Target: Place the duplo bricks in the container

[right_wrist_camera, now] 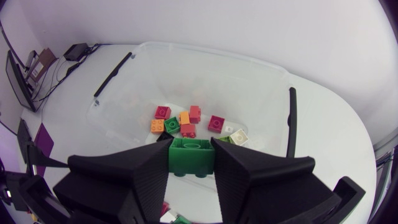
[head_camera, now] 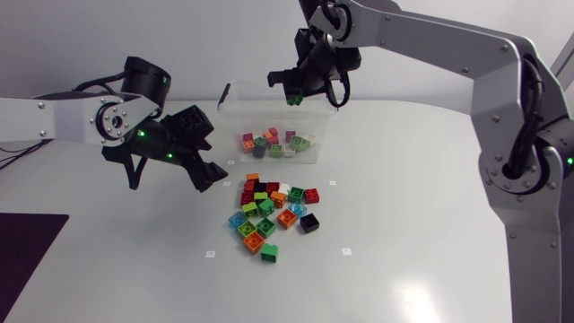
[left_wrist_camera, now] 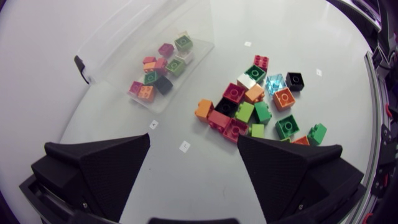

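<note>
Right tool pinches a green studded plastic brick by its two flat side walls, above the clear plastic container, which already holds several bricks. Left tool stands spread and empty above the white surface, near the pile of loose coloured bricks. Judgement: the bricks are light, rigid and smooth-sided. Grip squarely across opposite walls, since the glossy faces may slip under a skewed hold.
</note>
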